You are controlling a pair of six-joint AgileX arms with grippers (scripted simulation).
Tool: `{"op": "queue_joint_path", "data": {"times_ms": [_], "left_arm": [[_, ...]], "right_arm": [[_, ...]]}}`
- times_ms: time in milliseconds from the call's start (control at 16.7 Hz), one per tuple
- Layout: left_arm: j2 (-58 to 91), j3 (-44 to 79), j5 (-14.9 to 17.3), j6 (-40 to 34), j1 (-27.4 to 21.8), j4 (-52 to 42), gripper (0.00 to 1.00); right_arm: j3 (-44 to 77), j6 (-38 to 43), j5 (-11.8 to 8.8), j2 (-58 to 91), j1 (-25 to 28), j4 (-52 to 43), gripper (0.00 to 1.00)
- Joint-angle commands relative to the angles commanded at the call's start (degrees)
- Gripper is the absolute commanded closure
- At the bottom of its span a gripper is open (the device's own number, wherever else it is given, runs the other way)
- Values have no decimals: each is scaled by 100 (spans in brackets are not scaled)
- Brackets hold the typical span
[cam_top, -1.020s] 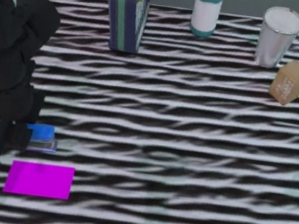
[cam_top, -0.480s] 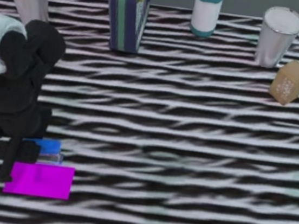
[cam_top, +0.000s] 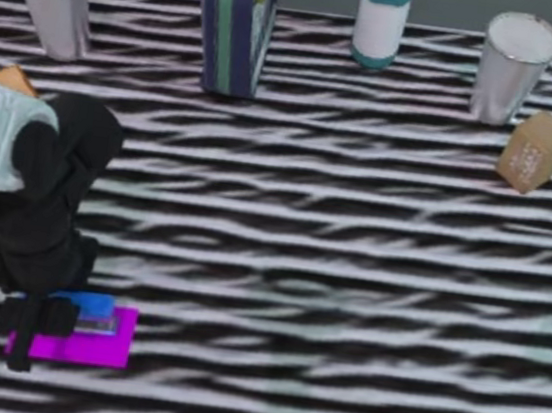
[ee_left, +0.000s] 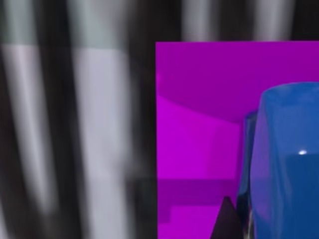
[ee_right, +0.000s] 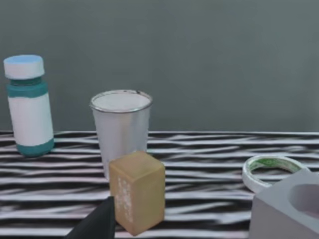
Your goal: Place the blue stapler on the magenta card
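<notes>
Over the last second our left gripper [cam_top: 38, 323] has carried the blue stapler [cam_top: 94, 310] down the frame; it now sits over the magenta card's [cam_top: 102, 351] upper edge, lower left. Jaws look clamped on it. Release seems next. Our right arm is out of the top view.

stapler [cam_top: 94, 307]: blue | card [cam_top: 102, 348]: magenta | table [cam_top: 328, 273]: black-white stripes

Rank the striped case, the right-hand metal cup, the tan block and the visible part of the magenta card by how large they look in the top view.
1. Striped case, clearly largest.
2. Right-hand metal cup.
3. Magenta card, visible part only; the left gripper and blue stapler cover the rest, so its place against the cup is unsure.
4. Tan block, smallest.
</notes>
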Motion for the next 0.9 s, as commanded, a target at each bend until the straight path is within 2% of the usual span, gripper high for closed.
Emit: {"op": "queue_joint_path", "data": {"times_ms": [120, 900], "left_arm": [[0, 0, 0, 0, 0, 0, 100], [0, 0, 0, 0, 0, 0, 2]], "right_arm": [[0, 0, 0, 0, 0, 0, 0], [0, 0, 0, 0, 0, 0, 0]]}}
